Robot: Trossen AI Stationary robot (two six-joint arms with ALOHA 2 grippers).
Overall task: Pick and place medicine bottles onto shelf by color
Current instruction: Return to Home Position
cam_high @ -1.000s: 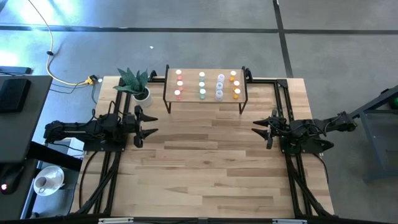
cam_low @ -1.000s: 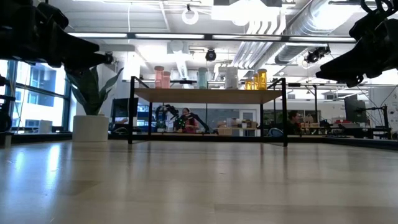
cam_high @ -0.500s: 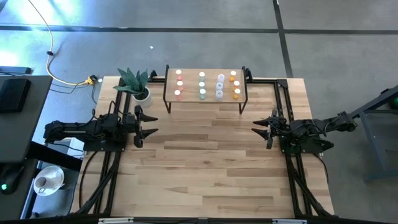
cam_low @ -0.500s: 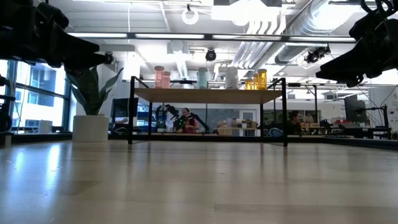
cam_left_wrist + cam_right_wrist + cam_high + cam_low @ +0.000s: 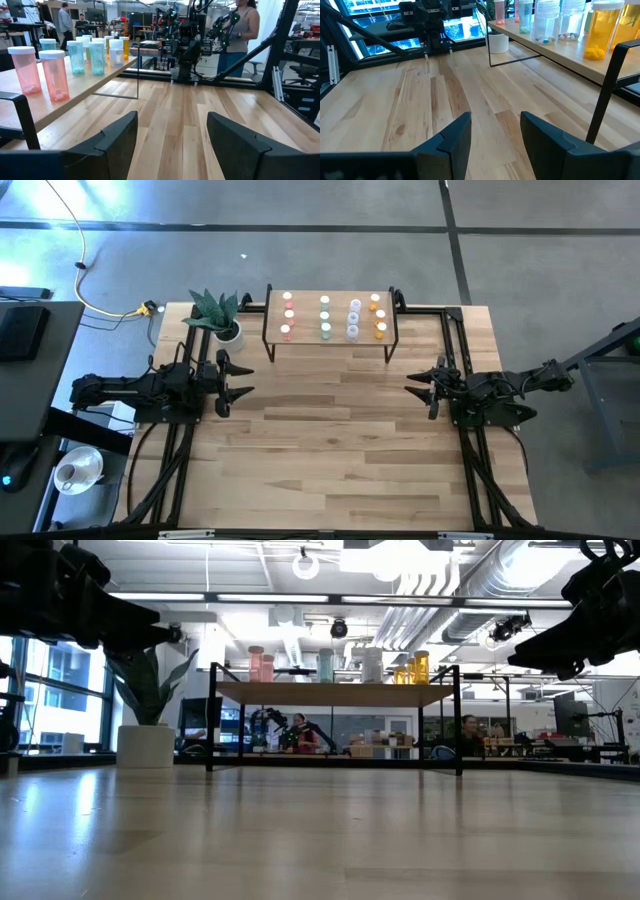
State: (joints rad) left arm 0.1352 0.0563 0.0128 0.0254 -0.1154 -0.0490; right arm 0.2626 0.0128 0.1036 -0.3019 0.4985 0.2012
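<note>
The shelf (image 5: 330, 340), a light-wood board on thin black legs, stands at the table's far middle. Several white-capped medicine bottles stand on it in four rows by color: pink-red (image 5: 288, 314), green (image 5: 325, 316), clear-white (image 5: 353, 318), orange (image 5: 379, 316). They also show in the low view (image 5: 335, 665) and both wrist views (image 5: 55, 75) (image 5: 600, 30). My left gripper (image 5: 243, 379) is open and empty above the table's left side. My right gripper (image 5: 415, 389) is open and empty above the table's right side.
A potted plant (image 5: 222, 318) in a white pot stands on the table left of the shelf. Bare striped wood (image 5: 330, 440) lies between the two grippers and toward the near edge. People and other equipment show in the room beyond the table.
</note>
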